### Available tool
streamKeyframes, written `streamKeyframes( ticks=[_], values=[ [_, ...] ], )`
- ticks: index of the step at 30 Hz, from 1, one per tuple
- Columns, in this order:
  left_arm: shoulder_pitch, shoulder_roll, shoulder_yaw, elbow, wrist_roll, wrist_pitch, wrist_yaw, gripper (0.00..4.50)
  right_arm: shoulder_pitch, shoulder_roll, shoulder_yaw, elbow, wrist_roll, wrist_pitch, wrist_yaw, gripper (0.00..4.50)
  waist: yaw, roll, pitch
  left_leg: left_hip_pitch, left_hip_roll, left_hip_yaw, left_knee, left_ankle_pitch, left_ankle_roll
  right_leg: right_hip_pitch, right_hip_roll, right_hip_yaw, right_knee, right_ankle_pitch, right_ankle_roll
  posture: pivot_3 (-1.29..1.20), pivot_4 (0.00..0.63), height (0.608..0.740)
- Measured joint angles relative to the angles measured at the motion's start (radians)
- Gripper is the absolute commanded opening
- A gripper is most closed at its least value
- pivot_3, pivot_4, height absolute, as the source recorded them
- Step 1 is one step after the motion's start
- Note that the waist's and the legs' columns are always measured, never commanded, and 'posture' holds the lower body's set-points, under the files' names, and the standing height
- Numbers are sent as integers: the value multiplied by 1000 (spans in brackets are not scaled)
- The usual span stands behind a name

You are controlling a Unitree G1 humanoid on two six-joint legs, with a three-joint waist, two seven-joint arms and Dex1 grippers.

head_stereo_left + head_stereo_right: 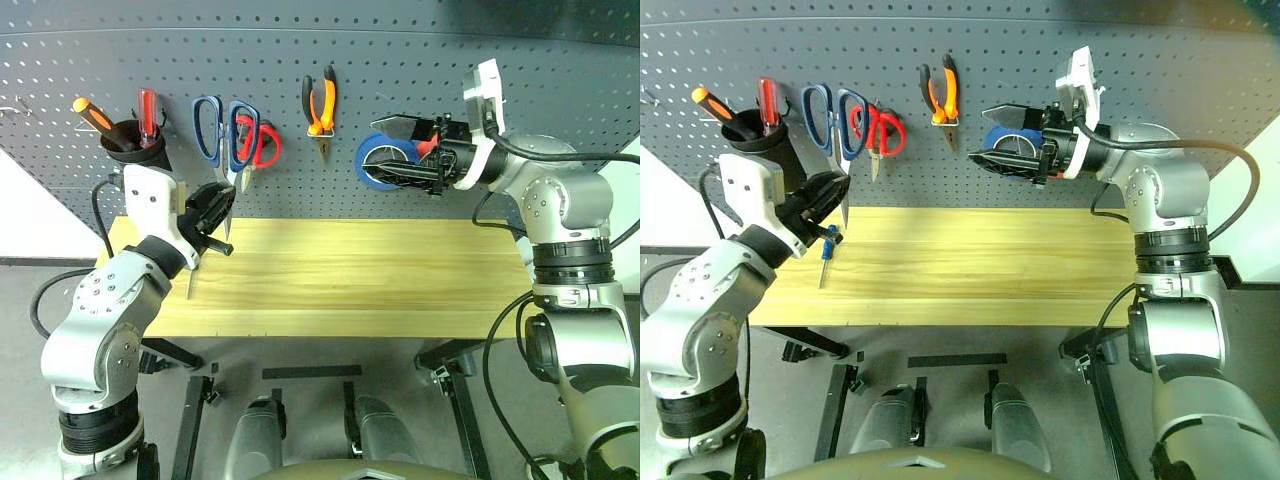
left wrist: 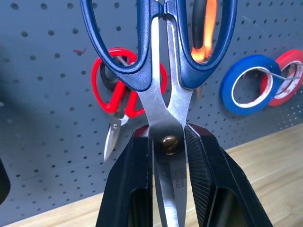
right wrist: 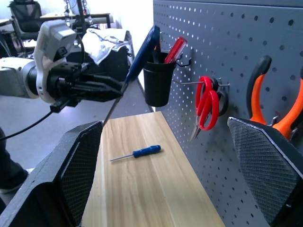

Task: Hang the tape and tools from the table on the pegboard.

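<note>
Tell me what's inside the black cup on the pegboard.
The black cup holds an orange-handled screwdriver and a red-handled screwdriver, handles sticking up. Their shafts and tips are hidden inside the cup.

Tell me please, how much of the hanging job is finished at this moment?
Done: the pliers and the blue tape hang on the pegboard. In hand: the left gripper is shut on the blue scissors, raised at the board. Left: the blue screwdriver lies on the table. The right gripper is open.

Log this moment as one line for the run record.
left pincer: shut on scissors at pegboard | right pincer: open | pliers, tape: hung | screwdriver: on table
</note>
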Motion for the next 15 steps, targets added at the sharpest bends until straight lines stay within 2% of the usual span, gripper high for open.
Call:
streamKeyframes(
  ticks=[5,15],
  values=[
    [2,-13,-54,70,9,-54,-11,693,0,0,0,0,-8,-5,-17,4500,0,0,0,0,0,0,0,0,0,0,0,0,0,0,0,110,77,740],
    [-110,-46,-156,417,129,-299,-47,693,20,-12,-13,-9,-17,-5,-56,4500,0,1,-12,0,0,1,1,0,0,0,0,0,1,0,0,89,69,740]
  ],
)
